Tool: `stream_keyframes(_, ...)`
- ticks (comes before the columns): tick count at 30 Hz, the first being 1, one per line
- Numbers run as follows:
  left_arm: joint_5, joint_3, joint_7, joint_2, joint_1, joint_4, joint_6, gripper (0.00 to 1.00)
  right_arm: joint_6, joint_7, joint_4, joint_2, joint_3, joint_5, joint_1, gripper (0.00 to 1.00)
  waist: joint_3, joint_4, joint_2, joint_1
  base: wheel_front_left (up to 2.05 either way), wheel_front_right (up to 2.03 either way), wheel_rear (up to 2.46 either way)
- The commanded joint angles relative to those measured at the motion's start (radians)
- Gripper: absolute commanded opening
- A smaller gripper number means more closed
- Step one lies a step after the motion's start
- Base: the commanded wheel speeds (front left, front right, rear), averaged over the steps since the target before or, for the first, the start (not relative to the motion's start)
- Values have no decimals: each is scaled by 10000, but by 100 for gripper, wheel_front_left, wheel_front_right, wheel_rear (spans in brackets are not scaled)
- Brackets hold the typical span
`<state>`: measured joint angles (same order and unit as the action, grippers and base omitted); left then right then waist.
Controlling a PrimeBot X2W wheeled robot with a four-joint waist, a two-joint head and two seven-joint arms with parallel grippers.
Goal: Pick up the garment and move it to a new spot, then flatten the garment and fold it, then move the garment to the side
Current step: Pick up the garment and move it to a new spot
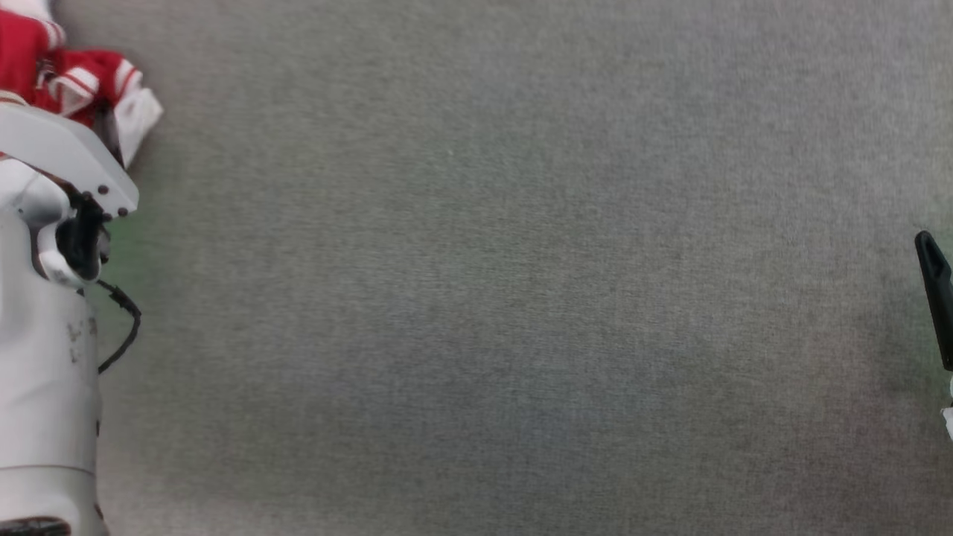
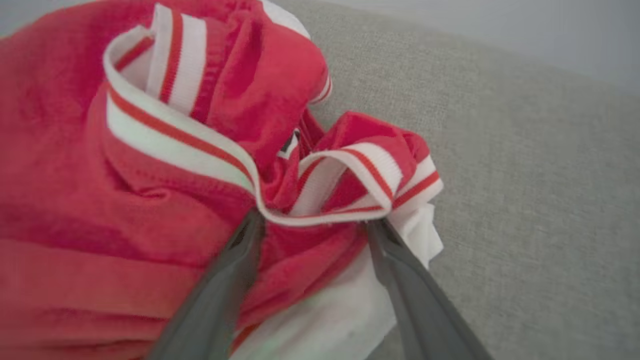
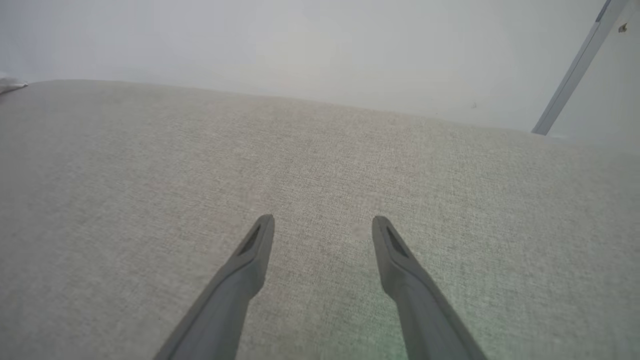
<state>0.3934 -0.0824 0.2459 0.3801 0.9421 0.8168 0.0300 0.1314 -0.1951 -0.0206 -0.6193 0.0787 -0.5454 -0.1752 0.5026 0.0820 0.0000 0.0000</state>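
The garment (image 2: 115, 165) is a crumpled heap of bright red cloth with white panels and red-and-white striped bands, lying on the grey fabric surface. In the head view the garment (image 1: 82, 82) sits at the far top left, partly behind my left arm. My left gripper (image 2: 315, 220) is open, its two fingers spread wide and pushed into the heap, with red and white folds between them and the tips just under a striped band. My right gripper (image 3: 322, 225) is open with nothing in it, hovering over bare fabric far from the garment. One of its fingers (image 1: 936, 298) shows at the right edge.
The grey woven surface (image 1: 484, 298) stretches wide between the two arms. My pale left forearm (image 1: 45, 335) with a dark cable fills the left edge. A pale wall (image 3: 300, 45) rises behind the surface's far edge, with a slanted grey bar (image 3: 575, 70) at the upper right.
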Motion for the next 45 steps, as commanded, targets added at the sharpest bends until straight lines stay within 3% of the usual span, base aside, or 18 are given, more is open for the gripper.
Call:
stream_keyframes(1, 7, -11, 4, -58, 103, 165, 111, 100, -11, -49, -45, -35, -32, -22, -111, 100, 436, -335, 0, 0, 0, 0, 0)
stream_keyframes(4, -10, 103, 129, -159, 159, 644, 181, 100, -11, 1, -65, -37, -5, -49, -131, 100, 457, -316, 0, 0, 0, 0, 0)
stream_keyframes(5, 127, 60, 229, -265, 172, 827, 132, 71, -11, 12, -63, -34, -4, -52, -131, 100, 449, -301, 0, 0, 0, 0, 0)
stream_keyframes(6, 110, 75, 286, -304, 150, 977, 167, 35, -11, 32, -64, -22, -3, -58, -135, 100, 439, -287, 0, 0, 0, 0, 0)
stream_keyframes(8, 140, 137, 379, -368, 177, 1229, 146, 0, -11, 69, -62, -8, 14, -46, -150, 100, 407, -265, 0, 0, 0, 0, 0)
stream_keyframes(15, 6, 270, -151, -258, 508, 1392, 179, 0, -11, 61, 28, 73, 105, 13, -187, 100, 125, -154, 0, 0, 0, 0, 0)
stream_keyframes(24, -257, 497, -1087, 233, 782, 586, 3, 0, -11, 1, 229, 495, 24, 153, 71, 100, -839, 126, 0, 0, 0, 0, 0)
stream_keyframes(36, -291, 645, -1456, 816, 357, -1838, -359, 0, -11, 34, 501, 1362, -23, 494, 301, 100, -2293, 256, 0, 0, 0, 0, 0)
stream_keyframes(45, -36, 653, -963, 1040, -271, -4078, -512, 0, -11, -6, 639, 1960, -189, 833, 467, 100, -3181, 87, 0, 0, 0, 0, 0)
